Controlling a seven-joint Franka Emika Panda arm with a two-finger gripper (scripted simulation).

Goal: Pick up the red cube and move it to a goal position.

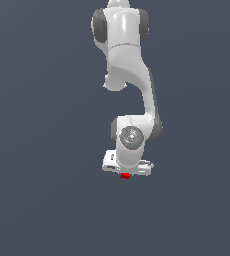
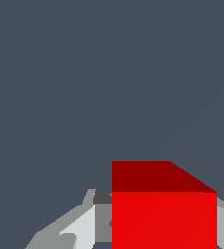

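Gripper (image 1: 125, 172) clamped on red cube (image 2: 163, 214), cube seated between fingers (image 2: 80, 228); firm pinch likely for carry to goal.

Exterior view looking steeply down, seemingly from overhead, at the whole white arm (image 1: 129, 90) from well back, wrist view pressed close behind the gripper (image 2: 158, 228) (only finger parts show), both sharing the red cube (image 1: 125, 175).

We see the arm (image 1: 129, 75) as smooth, glossy white plastic with dark matt joints — the red cube (image 2: 163, 214) is flat, unmarked, matt; the pincer (image 2: 133, 221) looks pale, smooth.
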